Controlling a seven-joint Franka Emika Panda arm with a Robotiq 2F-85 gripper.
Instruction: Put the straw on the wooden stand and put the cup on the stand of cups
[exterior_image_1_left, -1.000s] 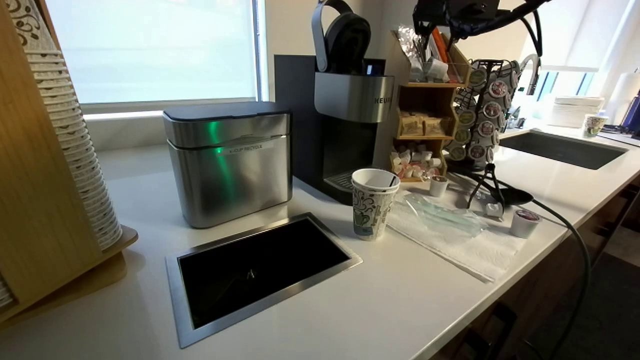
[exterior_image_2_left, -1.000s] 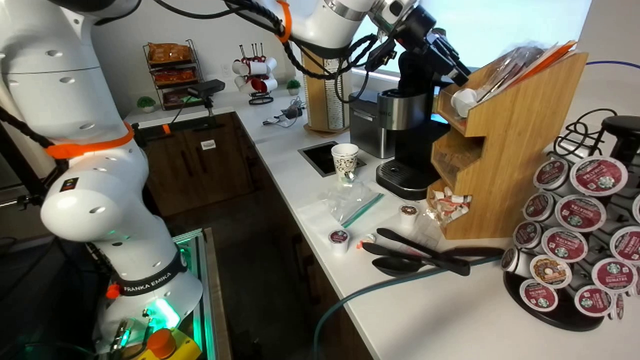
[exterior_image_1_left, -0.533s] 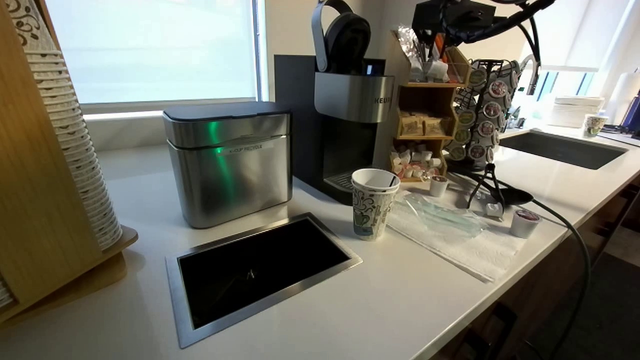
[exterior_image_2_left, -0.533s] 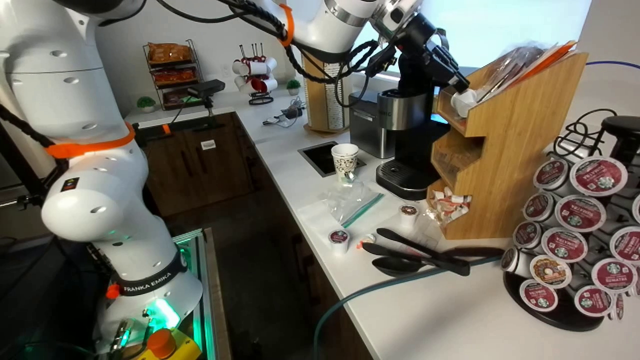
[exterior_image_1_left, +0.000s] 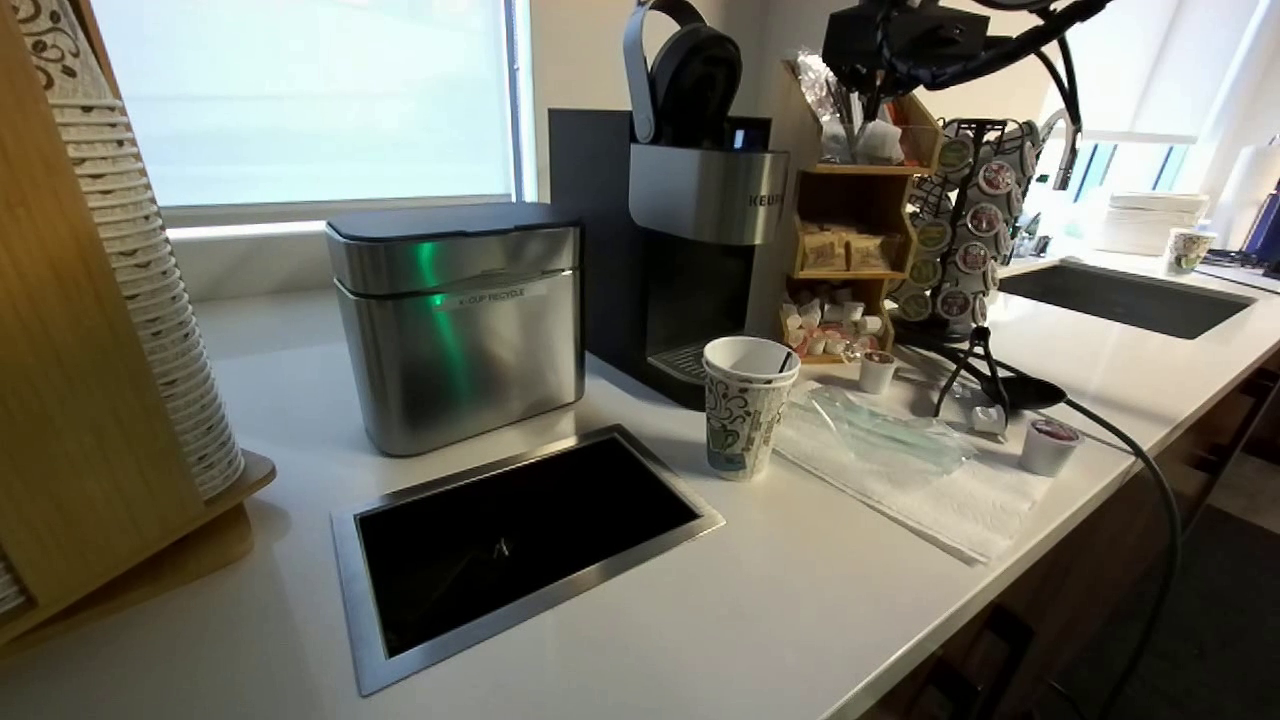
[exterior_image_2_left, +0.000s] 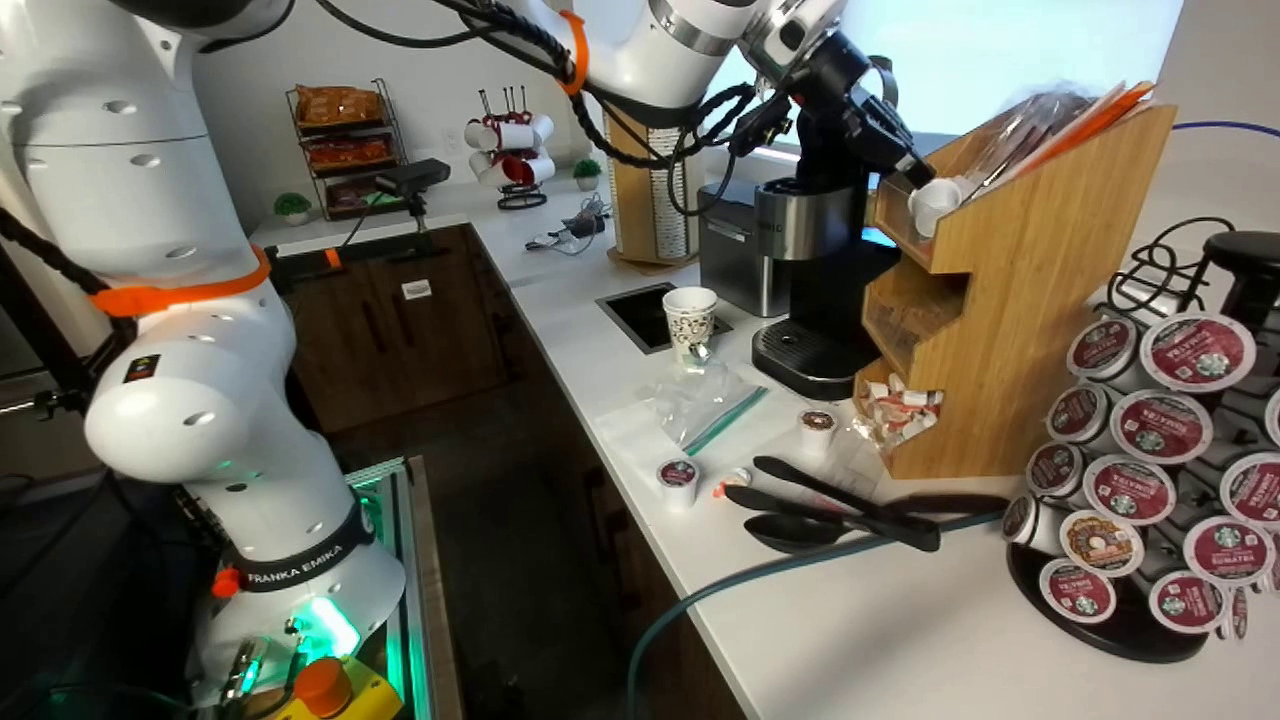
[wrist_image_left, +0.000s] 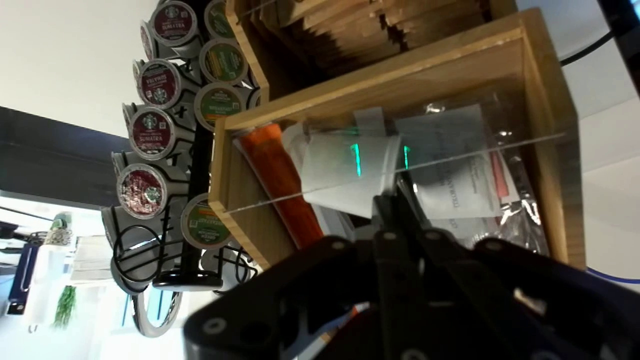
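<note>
Only the wrist view shows the lettering on a pale packet (wrist_image_left: 460, 190) in the top compartment of the wooden stand (exterior_image_2_left: 1050, 300). At that opening the pincer (wrist_image_left: 393, 200) is clenched, its tips at the rim of a plain white tub (wrist_image_left: 330, 165); whether the rim is pinched, I cannot tell. In both exterior views the cup (exterior_image_1_left: 742, 430), nested with another, stands upright on the worktop (exterior_image_1_left: 760, 590); a thin dark strip (exterior_image_1_left: 786, 361) inside its mouth shows in an exterior view. A metal-rimmed recess (exterior_image_1_left: 362, 600) lies just beside it, toward the stand of cups (exterior_image_1_left: 80, 330); bare worktop runs from there to the front edge.
</note>
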